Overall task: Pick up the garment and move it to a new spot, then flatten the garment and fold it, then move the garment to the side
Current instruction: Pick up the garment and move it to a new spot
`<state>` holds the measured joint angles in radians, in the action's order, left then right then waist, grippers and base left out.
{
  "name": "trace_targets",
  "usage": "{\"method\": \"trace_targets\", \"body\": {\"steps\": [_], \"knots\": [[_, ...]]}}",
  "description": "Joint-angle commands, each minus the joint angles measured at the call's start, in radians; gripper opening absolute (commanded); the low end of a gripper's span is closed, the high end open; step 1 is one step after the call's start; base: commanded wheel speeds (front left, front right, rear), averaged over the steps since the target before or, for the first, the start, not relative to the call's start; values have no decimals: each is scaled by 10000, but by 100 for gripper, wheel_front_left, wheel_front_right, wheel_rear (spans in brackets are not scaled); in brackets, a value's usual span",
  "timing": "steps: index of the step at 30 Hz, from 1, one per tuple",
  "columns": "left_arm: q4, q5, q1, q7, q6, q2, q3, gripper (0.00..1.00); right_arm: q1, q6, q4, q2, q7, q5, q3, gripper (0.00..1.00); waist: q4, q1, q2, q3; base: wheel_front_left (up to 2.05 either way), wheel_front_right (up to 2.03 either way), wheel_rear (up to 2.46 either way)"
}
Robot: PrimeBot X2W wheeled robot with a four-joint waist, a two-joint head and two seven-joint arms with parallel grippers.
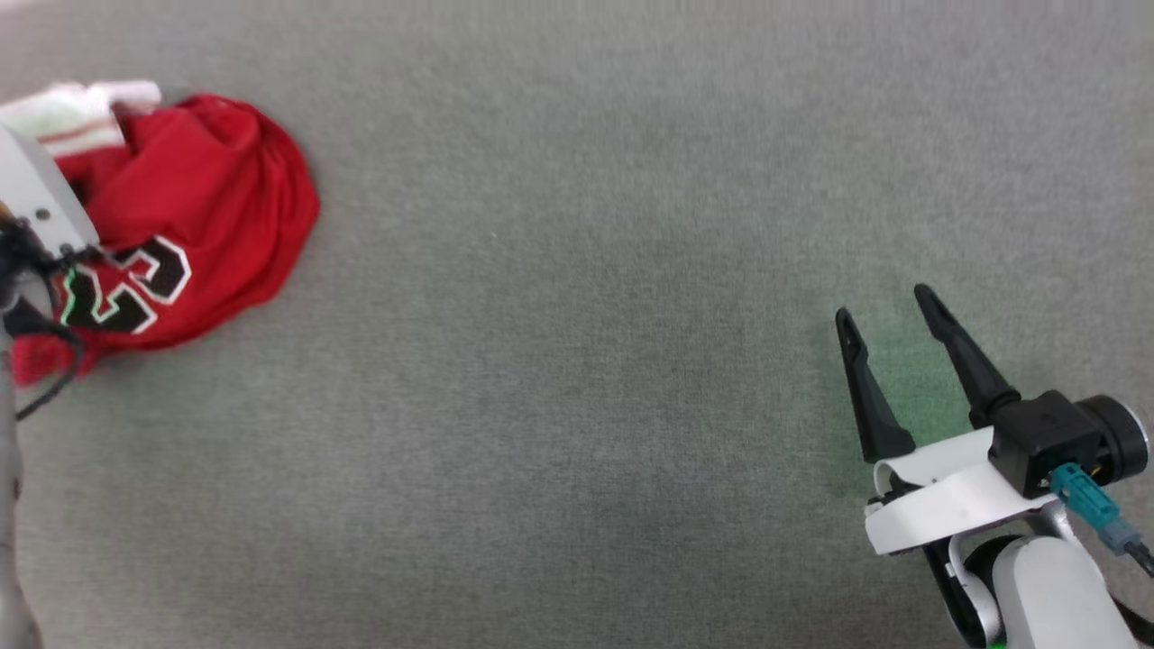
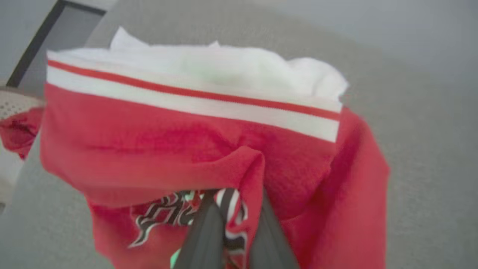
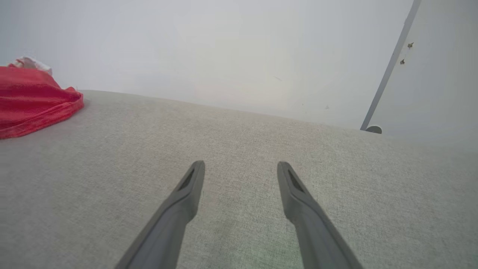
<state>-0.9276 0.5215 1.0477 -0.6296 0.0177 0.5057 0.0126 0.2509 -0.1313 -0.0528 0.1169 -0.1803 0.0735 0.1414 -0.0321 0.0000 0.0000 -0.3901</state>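
Left gripper [image 2: 236,194] first: its fingers stood narrow, almost together, with a fold of the garment [image 2: 168,145] pinched between them. Red cloth was bunched into a ridge right at the tips, and the black, white-edged lettering lay against the fingers just below it. I judged that to be the grab for the pick-up. It looked taken on a raised ridge because a crumpled heap gives two slim fingers little else to bite.

Past the tips came the red body of the shirt, then the red-and-white striped trim, then the white sleeve cloth at the far side. The whole shirt sat in a heap on the grey surface [image 1: 577,361], not spread out, so I took flattening and folding as not yet begun.

Off to the left of that hand, at the edge of the wrist view, a pale mesh basket [image 2: 15,102] showed a bit of rim. A smaller red cloth [image 2: 16,129] sat against it, but I couldn't tell whether it lay inside or hung over the rim.

Right gripper [image 1: 883,305]: fingers wide, holding nothing, bare surface between them, the garment well apart to its left. I judged it parked clear, ready to help with the spreading.
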Motion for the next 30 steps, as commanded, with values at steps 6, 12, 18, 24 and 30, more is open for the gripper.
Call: {"method": "trace_targets", "body": {"steps": [6, 12, 18, 24, 30], "knots": [[864, -247, 424, 1085, 333, 36, 203, 0, -276, 10, -453, -185, -204, 86, -28, 100, -358, 0, 0, 1532, 0, 0, 0], [1749, -498, 731, 1609, 364, -192, 543, 0, -402, 10, -923, -352, -339, 176, -4, 100, -363, 0, 0, 2483, 0, 0, 0], [2689, -287, 492, 1240, 542, -485, 807, 0, -488, 10, -1205, -415, -466, 189, -287, 100, -228, 0, 0, 3124, 0, 0, 0], [3827, 33, -148, 526, 577, -797, 1011, 0, -667, 10, -1419, -352, -552, 36, -1028, 100, 204, 0, 0, 3589, 0, 0, 0], [5310, 477, -1077, -284, 530, -1264, 1268, 0, -946, 10, -1546, -170, -602, -122, -2000, 100, 860, 0, 0, 3773, 0, 0, 0]]}}
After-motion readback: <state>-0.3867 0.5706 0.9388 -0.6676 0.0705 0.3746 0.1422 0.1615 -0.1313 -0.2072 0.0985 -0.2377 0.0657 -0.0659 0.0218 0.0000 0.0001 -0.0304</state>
